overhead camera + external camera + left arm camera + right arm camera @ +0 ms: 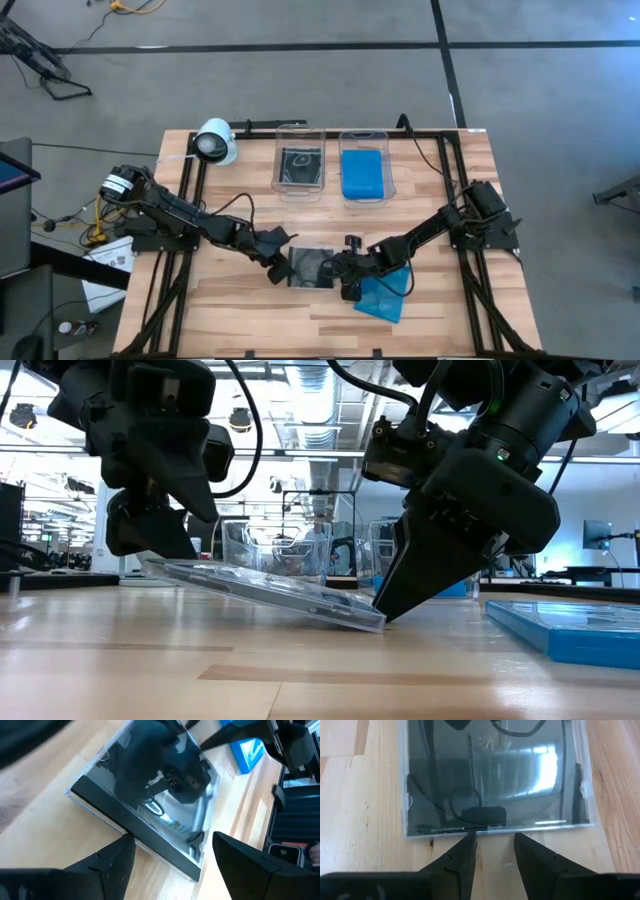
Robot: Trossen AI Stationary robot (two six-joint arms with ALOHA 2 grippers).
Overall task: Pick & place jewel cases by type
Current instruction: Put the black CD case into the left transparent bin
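A clear and black jewel case (310, 267) lies tilted between my two grippers. Its left end (165, 567) is raised and its right edge (375, 622) is down on the table. My left gripper (283, 258) stands open at the raised end, astride the case's corner (197, 870). My right gripper (345, 275) is open, its fingertips at the low edge with nothing between them. A translucent blue jewel case (383, 297) lies flat on the table beside my right gripper. My left gripper touches the case's black spine edge (131, 831) with the tip of one finger (122, 851); the other finger (235, 855) stands clear beside the corner. It comes slanting down from the table's left. Whether the finger is under the raised end, I cannot tell. My right gripper sets its fingertips (467, 842) against the case's right edge (470, 831), slanting down from the table's right. The case is not between the fingers. That edge rests on the table at the tips (385, 615), and the case slopes up from there.
Two clear tubs stand at the far side: the left one (300, 160) holds a black case, the right one (363, 165) a blue case. A white round object (215, 142) lies at the far left. Black rails (450, 170) run along the table's sides.
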